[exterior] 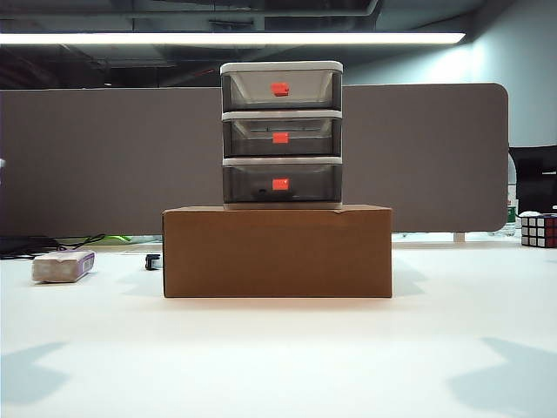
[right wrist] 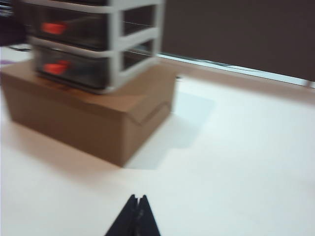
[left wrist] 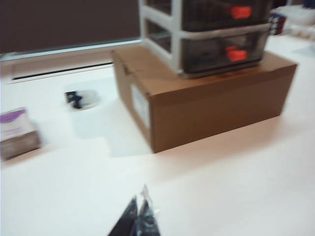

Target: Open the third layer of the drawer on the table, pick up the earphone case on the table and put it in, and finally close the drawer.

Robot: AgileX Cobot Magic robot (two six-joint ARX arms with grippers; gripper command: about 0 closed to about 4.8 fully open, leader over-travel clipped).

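Left gripper [left wrist: 139, 216]: fingertips nearly together, something thin and pale between them, hanging above bare table [left wrist: 236, 187]. Seen only in its own wrist view; the exterior view shows no arm, only two soft shadows on the near tabletop.

Greyish-white block with a purple label [exterior: 63, 266]: lies flat on the table, ahead of the left gripper and off to its outer side, well apart from it.

Small dark object [exterior: 154, 261]: on the table just beside the box's left end, ahead of the left gripper; too small and blurred to identify.

Brown cardboard box [exterior: 277, 252]: rests on the table, ahead of both grippers and between their lines of sight, well apart from each.

Drawer [exterior: 281, 135]: three-tier unit with white frame, standing upright on top of the box, centred. All three smoky grey tiers sit flush with the frame, each with a red-orange handle.

Third layer [exterior: 280, 184]: lowest tier, pushed in; a dim shape shows through its front, not identifiable.

Earphone case: cannot be made out in any view.

Right gripper [right wrist: 137, 216]: fingertips together, empty, above bare table; the box and drawer lie ahead and toward its inner side.

Puzzle cube [exterior: 539, 230]: at the table's far right edge, far from the right gripper.
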